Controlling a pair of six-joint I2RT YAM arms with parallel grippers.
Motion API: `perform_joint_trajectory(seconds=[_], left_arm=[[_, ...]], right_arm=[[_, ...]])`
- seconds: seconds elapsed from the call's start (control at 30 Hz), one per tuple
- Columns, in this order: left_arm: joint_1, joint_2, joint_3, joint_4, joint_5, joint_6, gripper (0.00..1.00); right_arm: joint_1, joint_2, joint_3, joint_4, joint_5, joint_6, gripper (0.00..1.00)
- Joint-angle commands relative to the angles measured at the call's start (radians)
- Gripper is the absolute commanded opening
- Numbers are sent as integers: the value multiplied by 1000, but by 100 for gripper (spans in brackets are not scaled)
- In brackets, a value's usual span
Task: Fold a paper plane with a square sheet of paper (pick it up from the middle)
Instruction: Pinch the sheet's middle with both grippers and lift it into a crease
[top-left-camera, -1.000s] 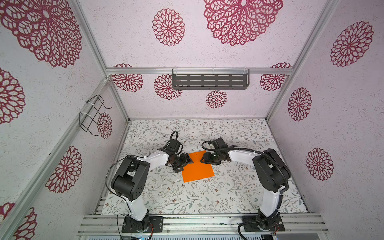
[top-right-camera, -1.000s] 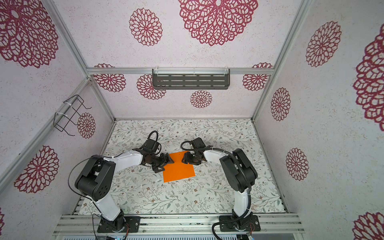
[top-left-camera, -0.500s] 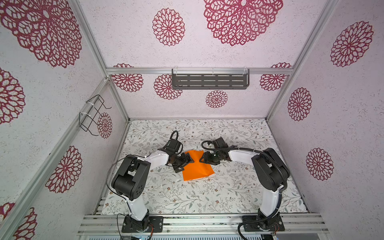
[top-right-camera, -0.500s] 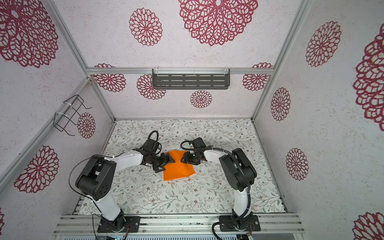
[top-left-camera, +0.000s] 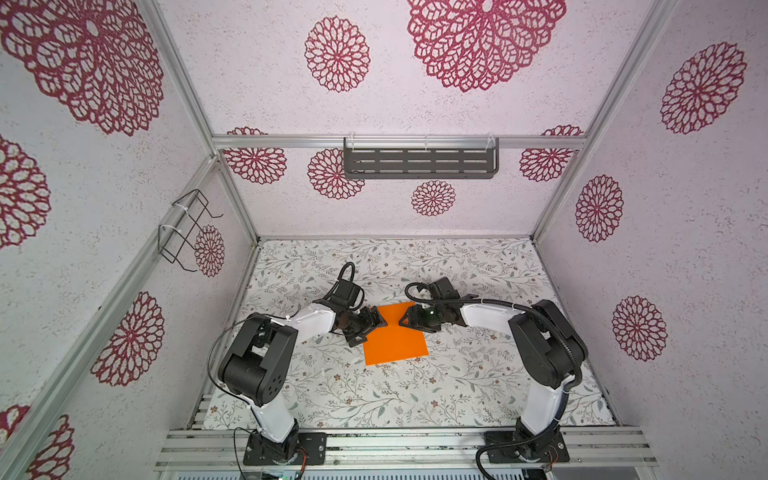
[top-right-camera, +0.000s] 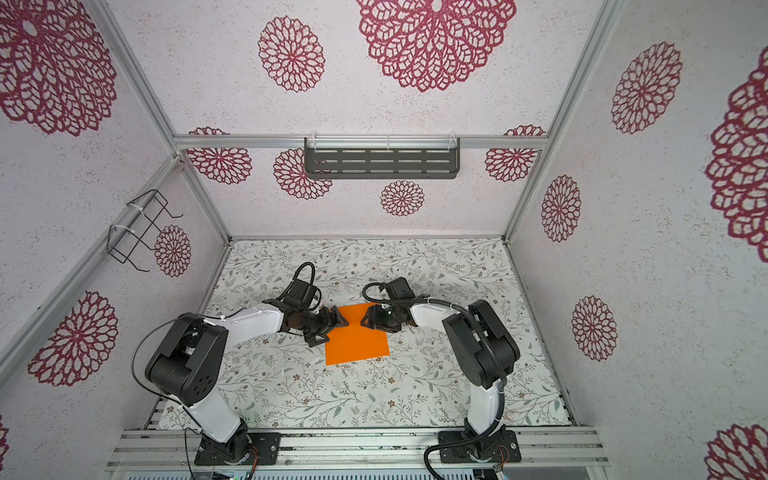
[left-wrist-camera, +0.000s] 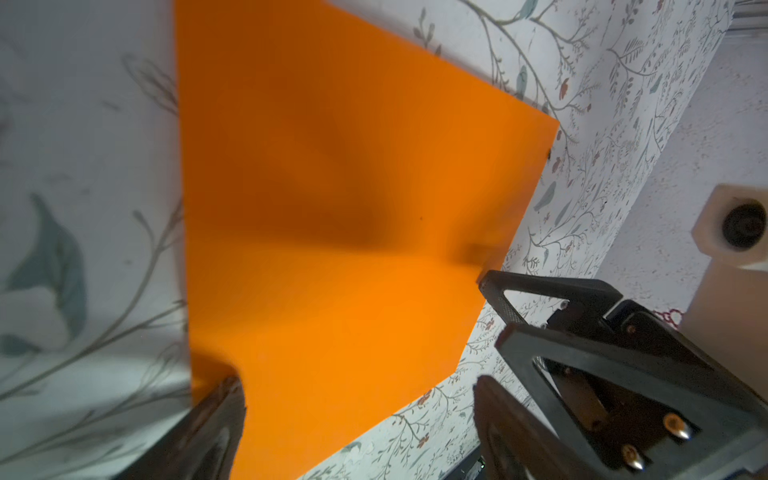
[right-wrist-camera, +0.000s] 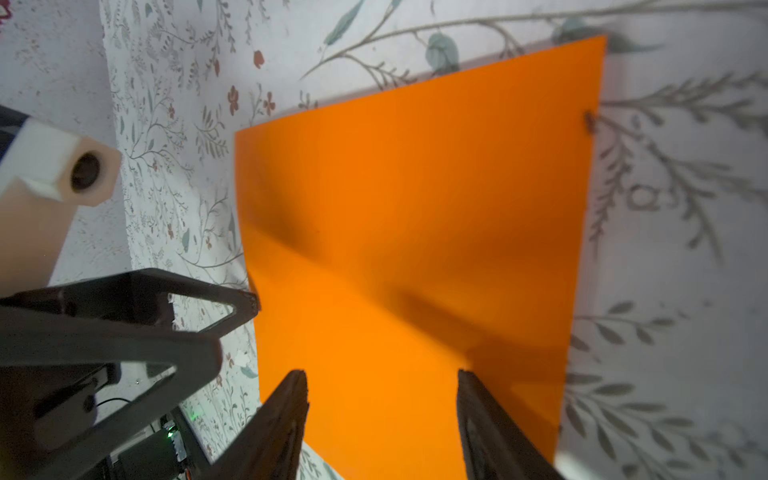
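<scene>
My left gripper (left-wrist-camera: 357, 386) gapes wide, my right gripper (right-wrist-camera: 380, 374) narrower; the smooth, gently buckled square sheet of paper (top-left-camera: 395, 340) lies between both, unpinched.

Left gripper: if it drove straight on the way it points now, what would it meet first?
Most likely the square sheet of paper, lying just ahead under the open jaws of the left gripper. The right gripper sits beside that line, though depth is unclear.

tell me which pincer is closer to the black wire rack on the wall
Left. The left pincer is at the edge of the orange square paper sheet that faces the black wire rack; the right pincer is at the sheet's opposite edge, farther off.
</scene>
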Motion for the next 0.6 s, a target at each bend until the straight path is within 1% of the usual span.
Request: perform_joint_trajectory(seconds=[0.0,0.17,0.37,0.57], left_arm=[[2,-47,10,-12,-15,-3,89],[0,-50,24,-9,-1,-8,88],[-15,7,50,-9,38,-2,87],[-27,68,75,-31,58,9,86]], right_arm=[[-4,-75,-15,-14,28,18,61],[3,-74,-36,-55,40,58,60],[7,-81,-79,-55,32,106,60],[8,-65,-98,-29,19,122,58]])
